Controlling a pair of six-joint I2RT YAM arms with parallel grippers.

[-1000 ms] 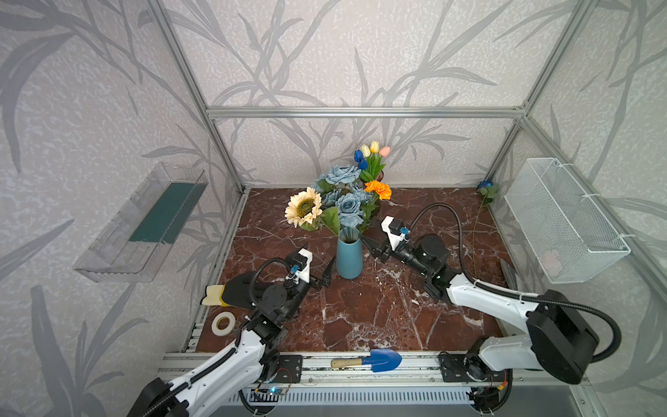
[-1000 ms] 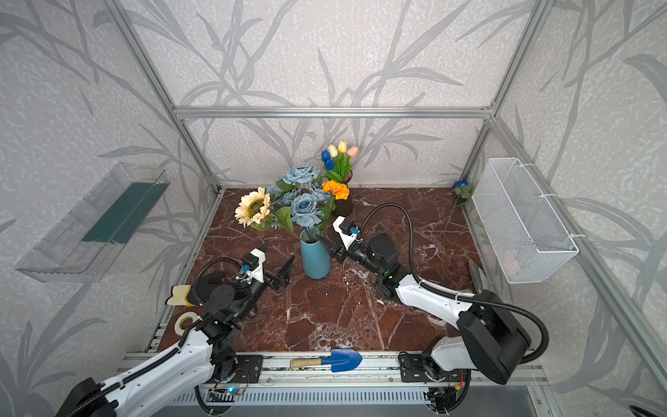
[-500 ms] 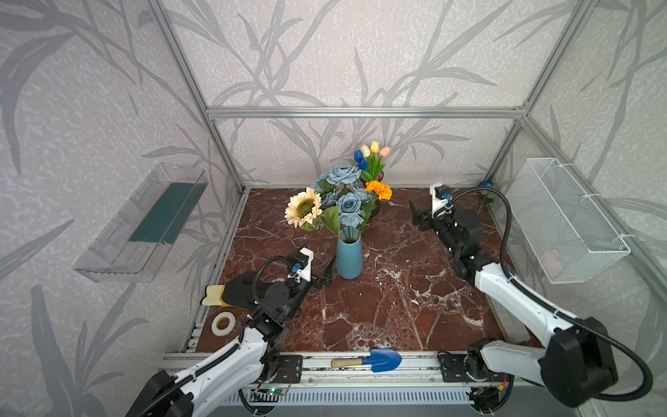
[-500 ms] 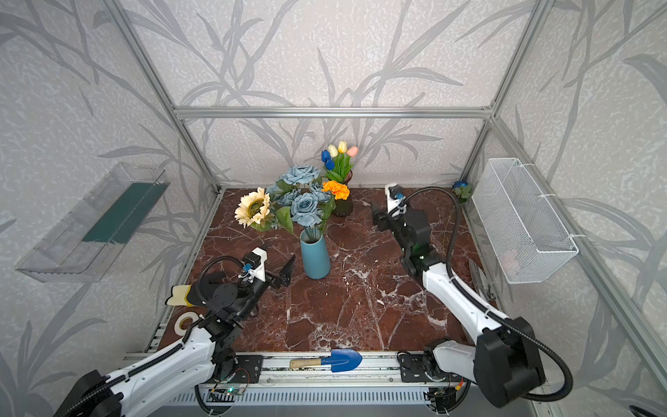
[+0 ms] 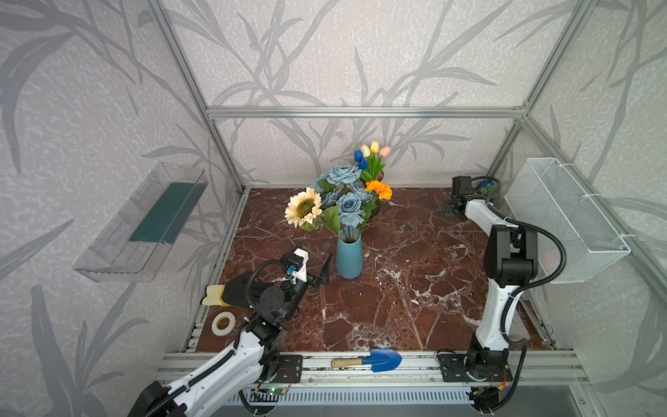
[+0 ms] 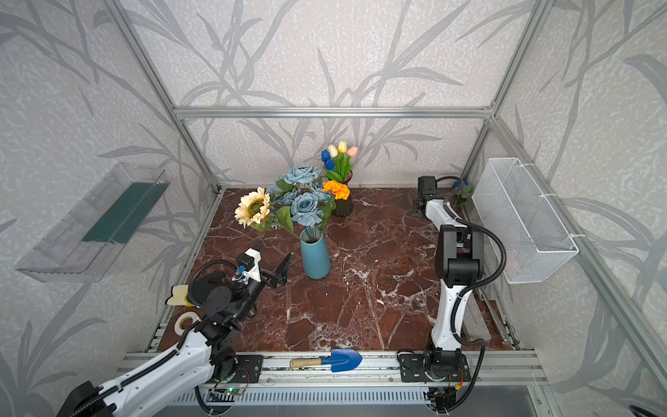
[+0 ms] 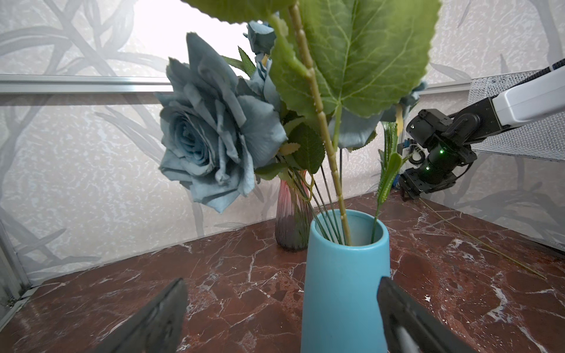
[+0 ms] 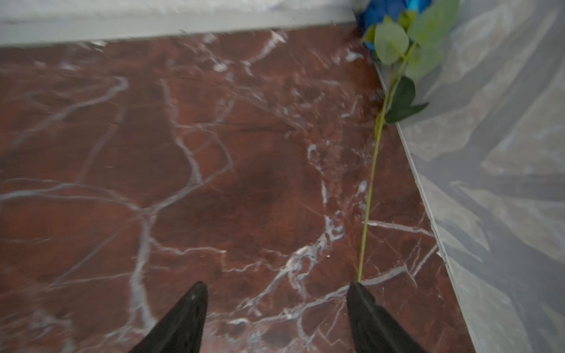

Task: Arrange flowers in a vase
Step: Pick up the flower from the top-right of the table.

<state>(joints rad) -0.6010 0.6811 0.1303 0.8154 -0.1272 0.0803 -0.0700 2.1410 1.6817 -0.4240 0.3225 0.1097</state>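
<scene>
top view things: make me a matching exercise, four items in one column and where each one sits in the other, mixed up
Things
1. cream sunflower
2. deep blue rose on a long green stem
3. blue-bladed trowel with a wooden handle
4. white roll of tape

Places
a. on the aluminium front rail
b. standing in the light blue ceramic vase
c. lying on the red marble tabletop, far right corner
d. flat at the table's front left edge

Pairs: 1-b, 2-c, 3-a, 4-d
</scene>
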